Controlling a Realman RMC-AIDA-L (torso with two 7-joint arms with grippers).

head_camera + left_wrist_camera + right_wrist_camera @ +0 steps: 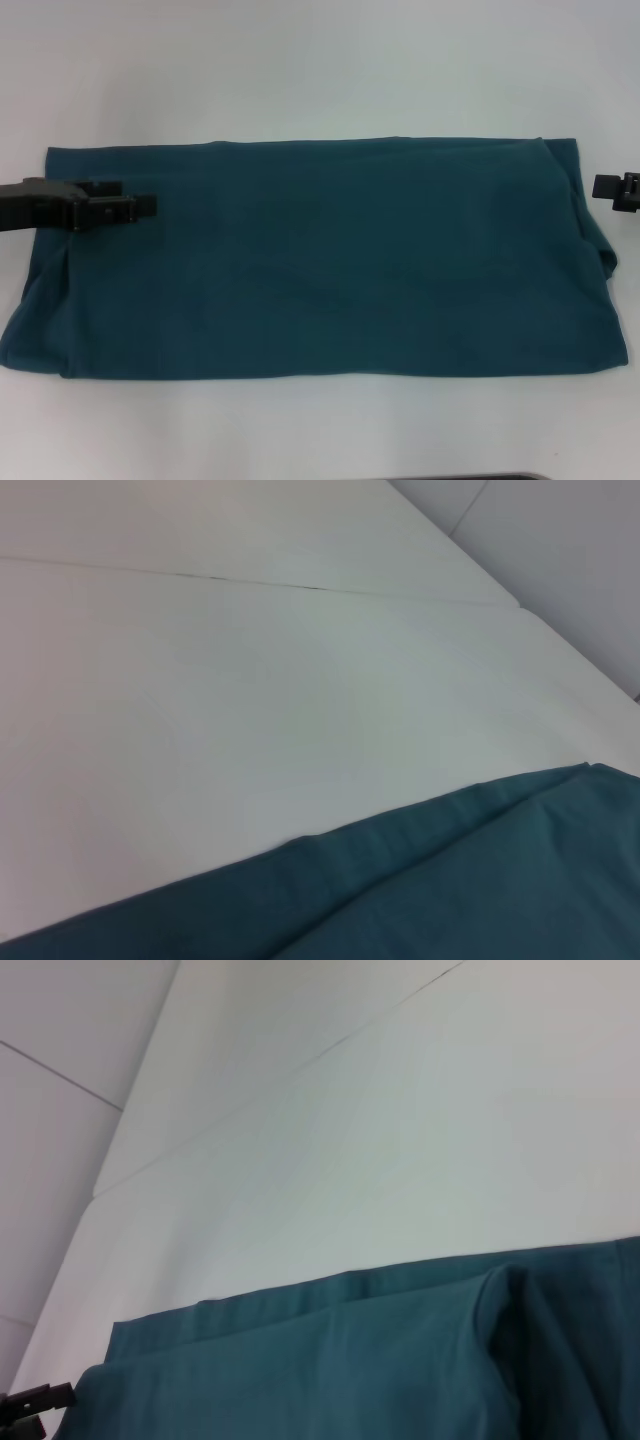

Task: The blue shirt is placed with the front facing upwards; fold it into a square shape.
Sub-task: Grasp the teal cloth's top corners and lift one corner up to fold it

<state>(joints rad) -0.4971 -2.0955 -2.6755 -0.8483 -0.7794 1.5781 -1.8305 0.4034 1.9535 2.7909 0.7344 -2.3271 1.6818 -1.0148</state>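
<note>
The blue shirt [320,260] lies folded on the white table [320,60]. The left gripper [140,206] is over its edge and the right gripper [612,190] just beside it; the left one's jaws are open, but whether the right one's are, I cannot tell.

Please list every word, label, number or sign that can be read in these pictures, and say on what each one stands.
None: no view shows any readable text.
The blue shirt lies folded into a long rectangle and shows only plain teal cloth, with no letters and no label.
The white table carries no marks.
The left claw over the shirt's left end and the right claw beside its right end bear no readable marking.
</note>
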